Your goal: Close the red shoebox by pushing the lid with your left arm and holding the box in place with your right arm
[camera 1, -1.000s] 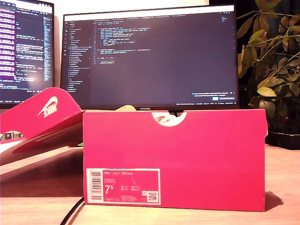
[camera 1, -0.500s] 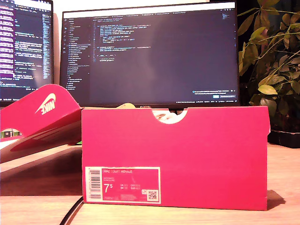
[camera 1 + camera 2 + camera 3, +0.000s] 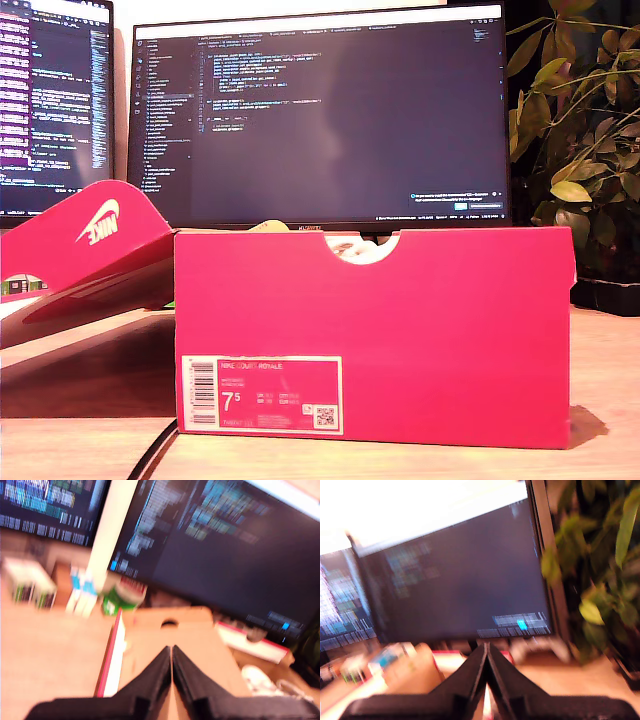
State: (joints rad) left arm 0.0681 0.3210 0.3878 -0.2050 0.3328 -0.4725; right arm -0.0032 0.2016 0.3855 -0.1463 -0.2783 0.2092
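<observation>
1. Nothing has shifted since half a second ago; red shoebox (image 3: pixel 372 335) sits on the worktop (image 3: pixel 605 400).
2. Lid (image 3: pixel 85 245) is still flung open; closing remains undone.
3. My first claw (image 3: pixel 171 652) and second claw (image 3: pixel 486 650) are pressed together, empty.

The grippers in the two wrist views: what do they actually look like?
My first gripper and my second gripper look alike: two matte black fingers, broad at the base, tapering to a narrow wedge tip. Both views are blurred; I see no markings or cables. Neither arm shows in the exterior view.
</observation>
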